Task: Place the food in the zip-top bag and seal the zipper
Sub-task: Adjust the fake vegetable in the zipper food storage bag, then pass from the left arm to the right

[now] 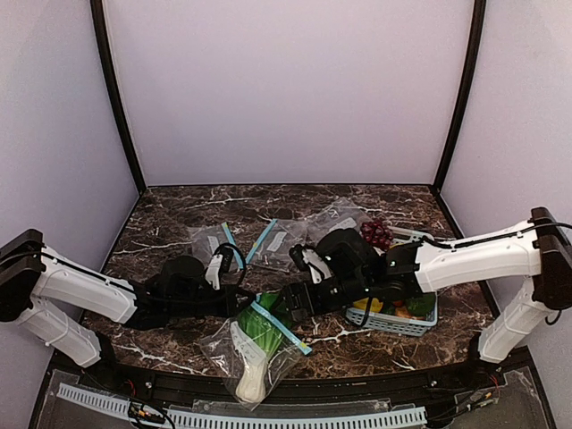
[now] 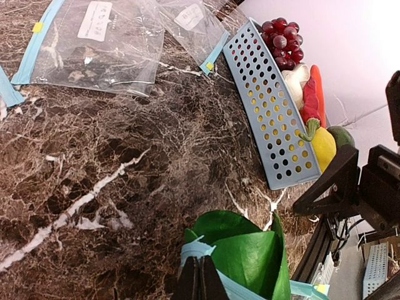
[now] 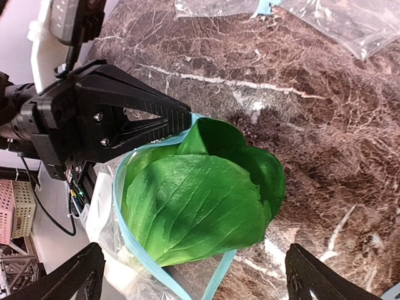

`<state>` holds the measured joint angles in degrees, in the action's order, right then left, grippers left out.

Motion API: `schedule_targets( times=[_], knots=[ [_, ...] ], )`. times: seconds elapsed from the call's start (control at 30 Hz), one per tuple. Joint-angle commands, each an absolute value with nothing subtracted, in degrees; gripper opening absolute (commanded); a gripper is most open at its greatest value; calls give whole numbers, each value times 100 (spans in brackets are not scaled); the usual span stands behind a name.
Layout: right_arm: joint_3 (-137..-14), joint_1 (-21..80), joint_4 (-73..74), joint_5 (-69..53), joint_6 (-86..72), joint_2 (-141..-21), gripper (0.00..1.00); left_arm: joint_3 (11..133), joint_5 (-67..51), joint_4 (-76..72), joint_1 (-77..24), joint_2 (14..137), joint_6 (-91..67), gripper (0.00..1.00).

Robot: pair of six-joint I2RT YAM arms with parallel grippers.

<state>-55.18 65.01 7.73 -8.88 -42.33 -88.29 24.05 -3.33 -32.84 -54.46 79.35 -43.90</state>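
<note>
leafy vegetable: glossy veined leaves; zip-top bag: clear crinkled plastic

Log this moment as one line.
left gripper: shut on zipper | right gripper: open over leafy vegetable | leafy vegetable: in zip-top bag, leaves protruding | unsealed

Leafy vegetable stalk-first in zip-top bag — zipper open.

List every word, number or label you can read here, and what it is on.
Nothing is legible.
On the clear bag by the basket, a small label: print too blurred to read.
On the neighbouring bag, a larger label: dark print, too blurred to read.
</note>
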Motion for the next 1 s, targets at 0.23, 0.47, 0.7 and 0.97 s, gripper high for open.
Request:
schedule_targets(
  times=[0.23,0.47,0.7,0.97],
  knots=[
    [-6280,7083,332,-475,-4407,-10058,99,2463,-296,-3006,-5397,7644,-4437,1],
    [-6668,7179,68,-456,-4262,-10501,97,2469,-323,-3069,-5402,7630,-4515,1],
    [-6842,7292,-240,-657,-4223,-10862,78,2453,-334,-3153,-5399,7615,-4569,1],
    [-6378,7325,-938,-929,-3698,-10558,22,2528,-436,-3289,-5394,7489,-4444,1]
  ],
)
